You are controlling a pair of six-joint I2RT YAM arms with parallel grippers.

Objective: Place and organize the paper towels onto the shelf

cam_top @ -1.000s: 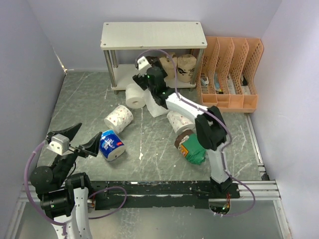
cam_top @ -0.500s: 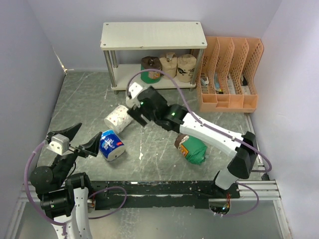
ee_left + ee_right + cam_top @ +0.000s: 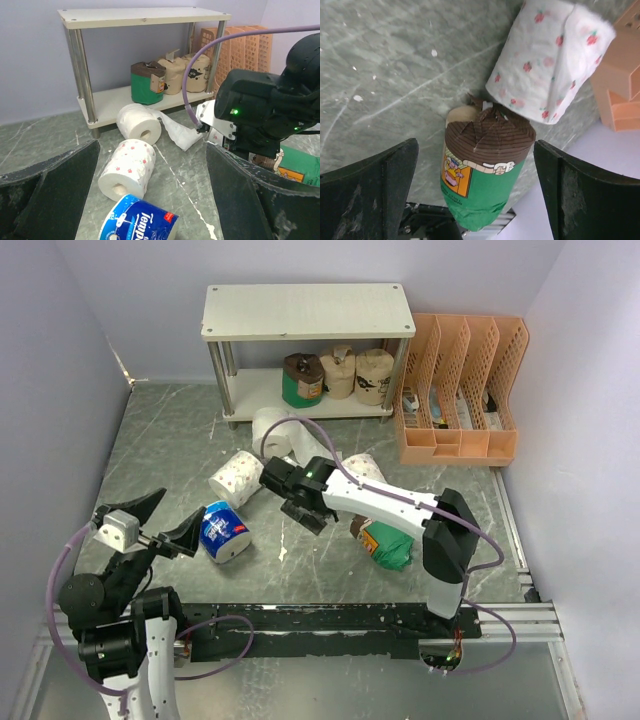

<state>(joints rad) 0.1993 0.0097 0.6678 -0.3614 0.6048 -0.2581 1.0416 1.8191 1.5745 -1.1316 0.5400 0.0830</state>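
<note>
The shelf (image 3: 308,310) stands at the back. Its lower board holds a green-wrapped roll (image 3: 301,381) and two tan rolls (image 3: 340,372) (image 3: 375,376). On the table lie a plain white roll with a loose sheet (image 3: 270,430), two patterned rolls (image 3: 237,478) (image 3: 362,469), a blue-white roll (image 3: 224,532) and a second green-wrapped roll (image 3: 386,541). My right gripper (image 3: 312,514) is open and empty, left of that green roll (image 3: 480,170). My left gripper (image 3: 160,521) is open and empty, just left of the blue-white roll (image 3: 137,222).
An orange perforated file organizer (image 3: 460,390) stands right of the shelf, against the right wall. The table (image 3: 170,440) is walled on three sides. My right arm (image 3: 265,115) stretches over the middle of the table.
My right arm has pulled back from the shelf's lower tier, leaving a green-wrapped roll there, and swung toward the near side of the table. The left arm has not moved.
</note>
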